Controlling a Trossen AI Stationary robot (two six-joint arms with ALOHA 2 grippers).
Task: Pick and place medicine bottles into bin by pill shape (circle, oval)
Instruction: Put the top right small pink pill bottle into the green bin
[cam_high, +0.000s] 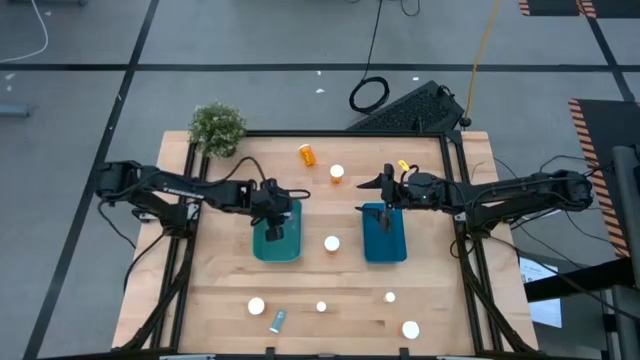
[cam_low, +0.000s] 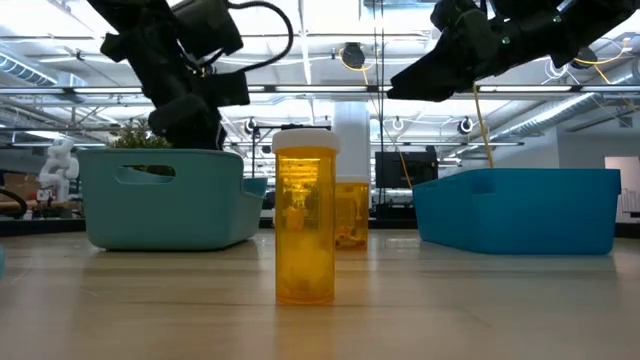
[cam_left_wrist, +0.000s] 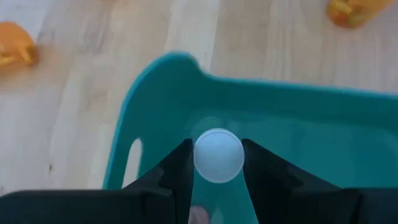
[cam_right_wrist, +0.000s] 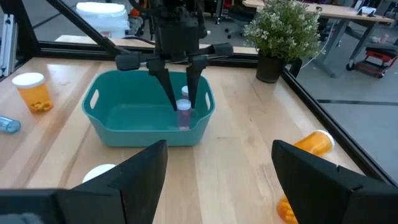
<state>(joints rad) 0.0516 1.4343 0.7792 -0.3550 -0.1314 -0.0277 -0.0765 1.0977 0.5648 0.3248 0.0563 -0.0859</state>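
The left tool (cam_right_wrist: 181, 93) hangs inside the teal plastic bin (cam_high: 277, 243) just left of the counter's (cam_high: 220, 290) centre, its two dark fingers (cam_left_wrist: 176, 171) clamped on a small clear-bodied medicine bottle with a round white cap (cam_left_wrist: 218, 155). The bottle is upright, held at the cap, low within the bin's walls toward its 12 o'clock end. To finish this placement well, I would lower until the bottle's base is close to the bin floor, then part the fingers only a little and lift straight up, so the bottle neither tips nor gets dragged out by a finger.

The right tool (cam_high: 388, 188) waits over the 12 o'clock end of the darker blue plastic bin (cam_high: 385, 240); its fingers (cam_right_wrist: 134, 171) stand wide apart and hold nothing.

Other bottles remain on the counter: an orange one lying at 12 o'clock (cam_high: 306, 154), a white-capped one between the bins (cam_high: 331, 243), and several along the 6 o'clock edge (cam_high: 257, 306)
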